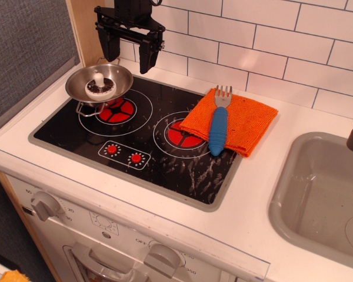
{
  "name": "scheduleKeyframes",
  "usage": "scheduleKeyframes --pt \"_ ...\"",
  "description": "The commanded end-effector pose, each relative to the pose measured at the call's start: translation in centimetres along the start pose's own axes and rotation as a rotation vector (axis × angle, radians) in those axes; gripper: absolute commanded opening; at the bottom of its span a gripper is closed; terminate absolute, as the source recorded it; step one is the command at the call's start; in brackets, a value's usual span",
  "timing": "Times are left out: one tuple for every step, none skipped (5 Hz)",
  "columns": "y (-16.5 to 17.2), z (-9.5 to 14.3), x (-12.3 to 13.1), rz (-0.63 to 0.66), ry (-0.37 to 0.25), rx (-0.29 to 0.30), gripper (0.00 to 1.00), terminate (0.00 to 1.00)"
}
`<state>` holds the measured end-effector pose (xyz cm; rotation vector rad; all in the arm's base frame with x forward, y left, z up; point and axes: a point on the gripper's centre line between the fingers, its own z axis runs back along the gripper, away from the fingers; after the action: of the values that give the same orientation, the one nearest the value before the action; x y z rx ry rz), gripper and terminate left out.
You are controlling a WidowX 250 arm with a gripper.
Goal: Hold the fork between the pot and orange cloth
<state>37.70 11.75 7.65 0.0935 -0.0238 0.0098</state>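
while the fork (219,124) lies on the orange cloth (230,121), fingers (129,50) hang wide, empty.

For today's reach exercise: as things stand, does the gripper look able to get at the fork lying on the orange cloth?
Probably yes. The fork lies uncovered on top of the orange cloth, nothing over it. The gripper hangs open behind the pot, well apart, with only bare stovetop between.

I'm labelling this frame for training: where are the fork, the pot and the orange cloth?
fork (218,130): the only view, on its blue handle.
pot (121,77): the only view, on its inner steel wall.
orange cloth (250,120): the only view, on bare fabric.
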Motion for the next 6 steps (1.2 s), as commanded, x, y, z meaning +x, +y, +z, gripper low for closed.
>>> scheduleKeyframes --pt "0.0 0.0 0.0 0.000 0.000 0.000 1.00 0.00" --pt "-2.2 0.2 -0.3 -0.017 -0.016 0.008 1.00 0.00" --pt "-5.9 0.2 -0.4 -0.064 -0.039 -0.002 1.00 0.00" --pt "-10.5 -0.1 -0.6 -0.073 -0.060 -0.027 1.00 0.00" --pt "-13.5 -0.6 -0.4 -0.076 -0.090 -0.076 1.00 0.00" --pt "-14.4 -0.8 0.0 -0.089 -0.104 -0.077 1.00 0.00"
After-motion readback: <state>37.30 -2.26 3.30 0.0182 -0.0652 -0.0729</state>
